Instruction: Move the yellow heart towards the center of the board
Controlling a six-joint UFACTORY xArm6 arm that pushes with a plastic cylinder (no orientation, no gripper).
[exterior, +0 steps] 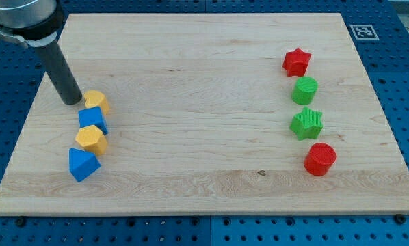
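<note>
Nearest the view's bottom, on the left, a blue block (82, 165) sits with a yellow block (91, 139) touching it just above. On the right there's a red cylinder (320, 158). Moving up the board (204, 82): a blue block (93, 119) on the left, a green star (306, 124) and green cylinder (304, 90) on the right. Then the yellow heart (96, 101), far left, well off center. My tip (71, 102) sits right against its left side. No gripper here, just a rod. Farthest is the red star (297, 61).
</note>
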